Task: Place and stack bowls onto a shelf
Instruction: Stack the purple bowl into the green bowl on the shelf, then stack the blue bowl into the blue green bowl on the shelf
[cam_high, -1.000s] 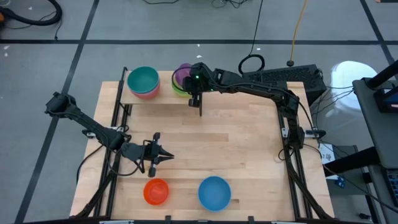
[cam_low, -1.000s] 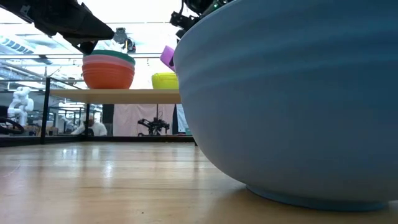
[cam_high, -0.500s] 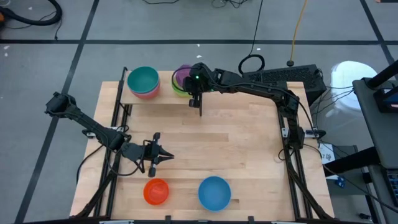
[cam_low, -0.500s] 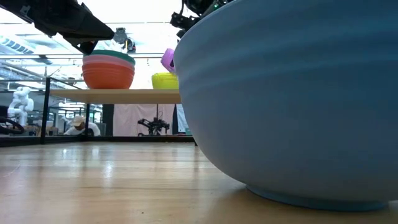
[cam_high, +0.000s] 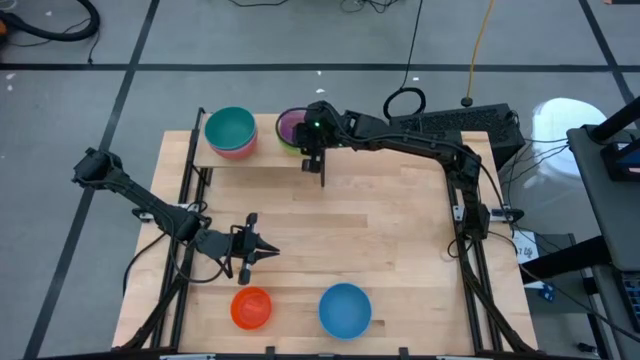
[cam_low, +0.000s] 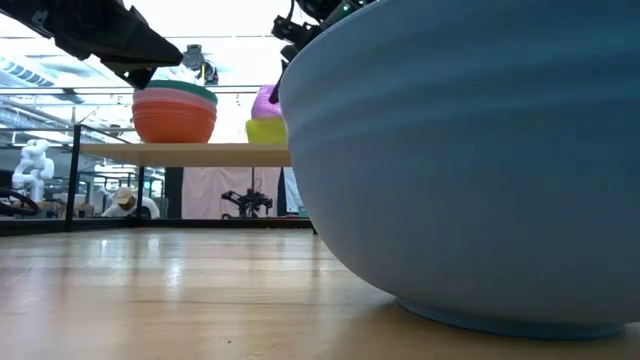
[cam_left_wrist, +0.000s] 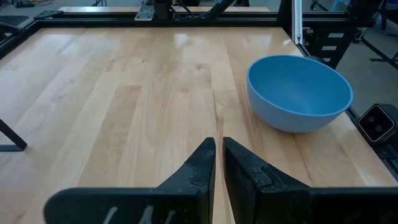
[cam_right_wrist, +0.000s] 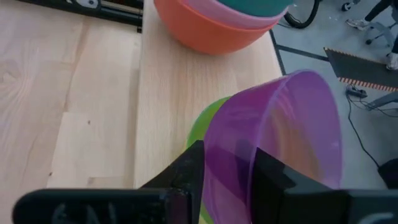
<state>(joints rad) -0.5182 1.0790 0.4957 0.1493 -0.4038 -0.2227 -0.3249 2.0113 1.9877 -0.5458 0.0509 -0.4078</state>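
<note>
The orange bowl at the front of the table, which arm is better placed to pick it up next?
Left. Its gripper hangs empty not far from the orange bowl, while the right gripper is busy at the shelf with the purple bowl.

Two dark, slender jointed arms, each ending in a black two-fingered pincer (cam_left_wrist: 217, 163) with tapered fingers.

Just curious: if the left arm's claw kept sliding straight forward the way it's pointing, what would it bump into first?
Probably nothing on the table: the left gripper points along bare wood, passing beside the blue bowl, toward the table's dark frame.
</note>
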